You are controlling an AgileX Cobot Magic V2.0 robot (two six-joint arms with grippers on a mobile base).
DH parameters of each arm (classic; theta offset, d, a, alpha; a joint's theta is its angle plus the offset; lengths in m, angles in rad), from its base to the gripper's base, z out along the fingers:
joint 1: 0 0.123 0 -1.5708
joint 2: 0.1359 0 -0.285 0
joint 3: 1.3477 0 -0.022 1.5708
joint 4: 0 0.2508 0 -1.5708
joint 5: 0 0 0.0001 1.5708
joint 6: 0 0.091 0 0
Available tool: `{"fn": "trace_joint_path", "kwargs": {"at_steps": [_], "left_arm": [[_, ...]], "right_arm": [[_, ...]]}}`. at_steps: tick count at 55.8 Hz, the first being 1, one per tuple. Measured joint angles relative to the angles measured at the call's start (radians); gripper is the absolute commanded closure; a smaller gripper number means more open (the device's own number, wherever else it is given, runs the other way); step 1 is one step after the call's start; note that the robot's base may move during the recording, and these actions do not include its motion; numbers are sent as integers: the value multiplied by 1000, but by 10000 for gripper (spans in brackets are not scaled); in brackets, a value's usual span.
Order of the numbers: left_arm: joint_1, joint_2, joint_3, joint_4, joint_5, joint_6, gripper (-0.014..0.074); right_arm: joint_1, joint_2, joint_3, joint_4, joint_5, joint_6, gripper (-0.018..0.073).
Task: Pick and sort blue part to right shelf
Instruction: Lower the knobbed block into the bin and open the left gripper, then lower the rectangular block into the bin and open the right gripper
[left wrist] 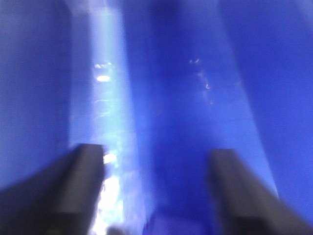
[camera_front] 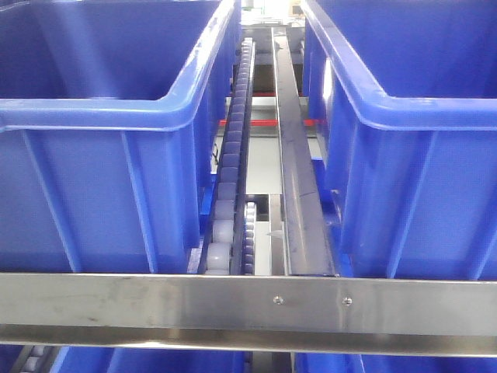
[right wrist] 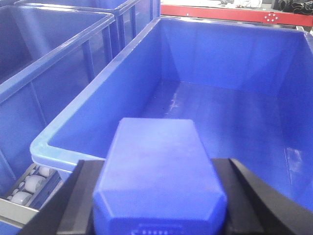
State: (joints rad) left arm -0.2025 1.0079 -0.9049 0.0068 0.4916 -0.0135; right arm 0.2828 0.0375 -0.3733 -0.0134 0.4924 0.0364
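From the right wrist camera I see the right gripper (right wrist: 159,169) with its jaws pressed against both sides of the blue part (right wrist: 159,181). The part sits above the near rim of an open blue bin (right wrist: 98,110), toward its left corner, with rollers (right wrist: 30,185) just outside. The left gripper (left wrist: 156,155) has its jaws spread wide before a blurred blue surface, gripping nothing I can make out.

**No readable text in any view**

Nothing legible can be made out here, tbh. Some faint marks are seen along the near edge of the blue part (right wrist: 159,171) in the right wrist view, but they're too blurred to be read. No label, brand or number can be read on the blue bins (camera_front: 93,116) either.
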Motion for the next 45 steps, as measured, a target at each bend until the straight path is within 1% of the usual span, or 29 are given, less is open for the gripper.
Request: {"fn": "trace_joint_path", "kwargs": {"at_steps": [7, 14, 16, 19, 27, 36, 42, 45], "left_arm": [[0, -157, 137, 0, -59, 0, 370], [0, -286, 244, 0, -71, 0, 463], [0, -316, 266, 0, -73, 0, 477], [0, -361, 297, 0, -73, 0, 472], [0, -447, 346, 0, -75, 0, 472], [0, -472, 355, 0, -75, 0, 472], [0, -473, 356, 0, -75, 0, 472], [0, -473, 356, 0, -75, 0, 472]], "right_arm": [[0, 0, 0, 0, 7, 0, 407], [0, 0, 0, 0, 18, 0, 407], [0, 2, 0, 0, 22, 0, 407], [0, 14, -11, 0, 34, 4, 407], [0, 130, -88, -3, 74, 69, 407], [0, 375, -284, -47, 143, 180, 407], [-7, 583, -443, -117, 225, 282, 407], [-13, 686, -513, -143, 267, 306, 407]]}}
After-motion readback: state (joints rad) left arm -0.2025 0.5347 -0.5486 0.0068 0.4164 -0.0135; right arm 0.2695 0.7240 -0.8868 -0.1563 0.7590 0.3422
